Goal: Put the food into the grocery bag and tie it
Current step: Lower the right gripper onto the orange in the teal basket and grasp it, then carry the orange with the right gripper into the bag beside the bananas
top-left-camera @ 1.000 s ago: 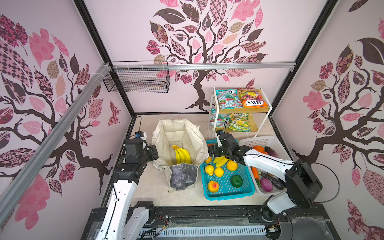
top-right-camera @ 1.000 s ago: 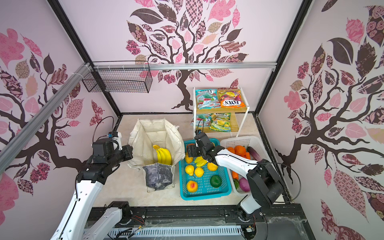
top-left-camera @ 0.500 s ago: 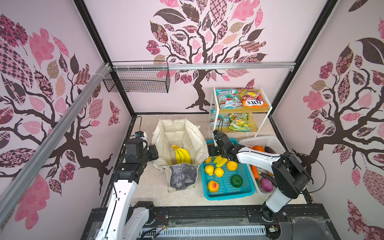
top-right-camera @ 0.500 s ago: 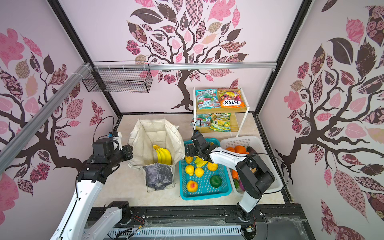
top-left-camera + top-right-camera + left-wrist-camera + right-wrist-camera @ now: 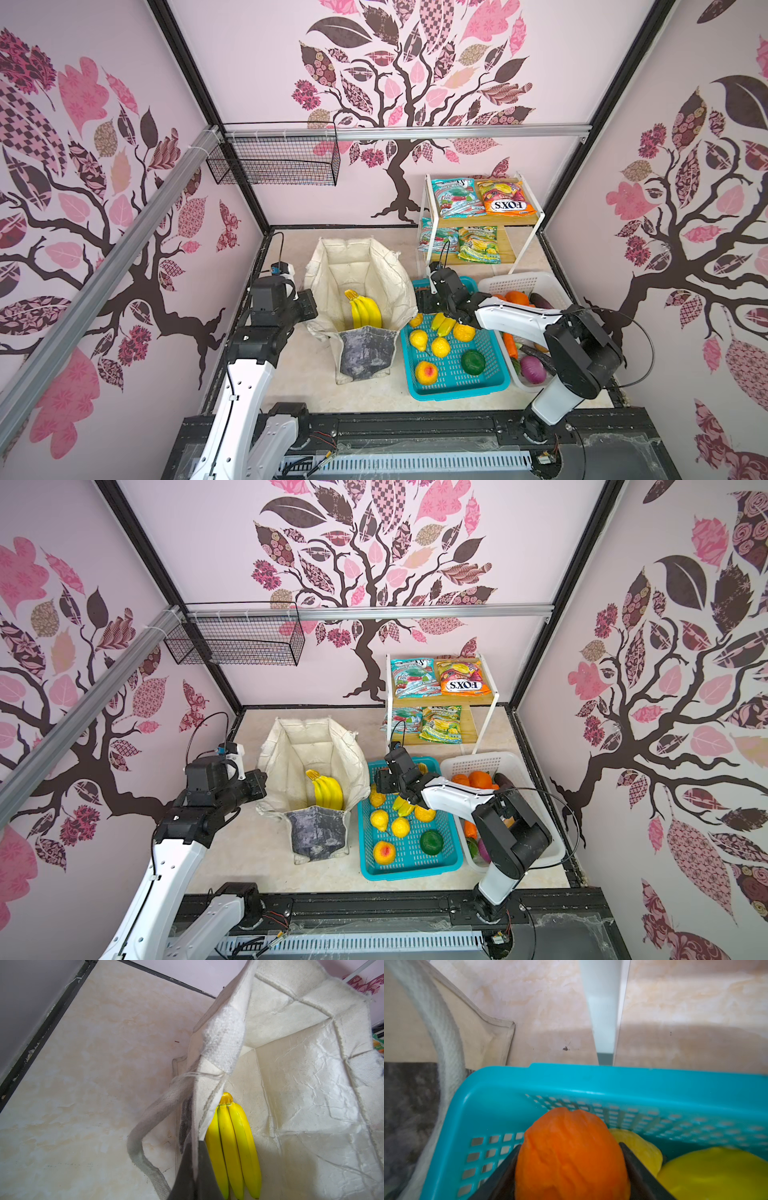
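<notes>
The cream grocery bag (image 5: 357,266) (image 5: 307,746) stands open on the floor with a yellow banana bunch (image 5: 365,311) (image 5: 230,1147) inside. My left gripper (image 5: 309,301) (image 5: 196,1147) is shut on the bag's left rim, pinching the canvas beside a handle. My right gripper (image 5: 424,301) (image 5: 570,1145) is down in the back-left corner of the teal basket (image 5: 457,390) (image 5: 591,1080). Both its fingers press the sides of an orange (image 5: 571,1153). The orange FOX'S packet (image 5: 505,199) and a green-yellow packet (image 5: 478,245) lie on the shelf.
Several yellow fruits, a peach and a green fruit lie in the teal basket. A white basket (image 5: 519,282) to its right holds vegetables, among them a round red one (image 5: 533,369). A white shelf leg (image 5: 604,1012) stands just behind the teal basket. A wire basket (image 5: 274,162) hangs on the back-left wall.
My right gripper has moved left toward the bag side of the teal basket and its jaws have closed in on the orange. The left arm and the bag have not moved.
</notes>
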